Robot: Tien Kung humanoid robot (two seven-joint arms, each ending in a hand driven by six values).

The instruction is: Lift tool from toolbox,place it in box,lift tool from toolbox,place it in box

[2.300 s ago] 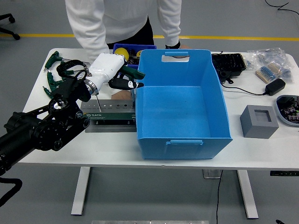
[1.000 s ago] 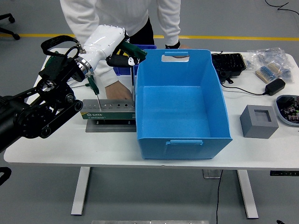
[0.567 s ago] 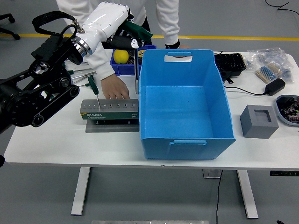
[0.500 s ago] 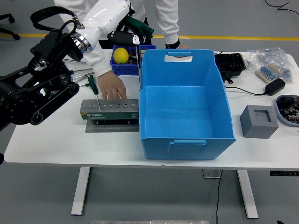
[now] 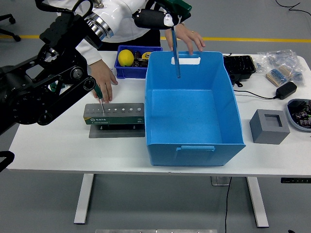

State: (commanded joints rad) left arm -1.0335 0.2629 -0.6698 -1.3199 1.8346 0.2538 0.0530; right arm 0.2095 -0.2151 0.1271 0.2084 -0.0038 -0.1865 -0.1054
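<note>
Screwdriver [image 5: 176, 46] in question hung tip-down from the left hand [image 5: 163, 12], whose fingers were clamped on its green handle at the top of the view, the shaft reaching down over the far part of the blue box [image 5: 192, 111] near the rear handle slot. The right hand was out of view.

Judging from this, the main risk was the release: let go from that height, the tool would likely land point first, bounce, or strike the far wall and tip out onto the counter [image 5: 58, 145]. A person's hand [image 5: 187, 39] rested on the far rim just beside the shaft, so a swing of the tip could catch those fingers. The person's other hand [image 5: 104, 80] lay beside the grey toolbox rack [image 5: 114, 113], near where the arm may have to reach next.

Counted: one screwdriver in the hand, one green-handled screwdriver [image 5: 99, 96] standing in the rack, one rack, one blue box, one small blue bin [image 5: 133, 60] holding a single yellow ball [image 5: 126, 57], one grey foam block [image 5: 269, 126], two person's hands.
</note>
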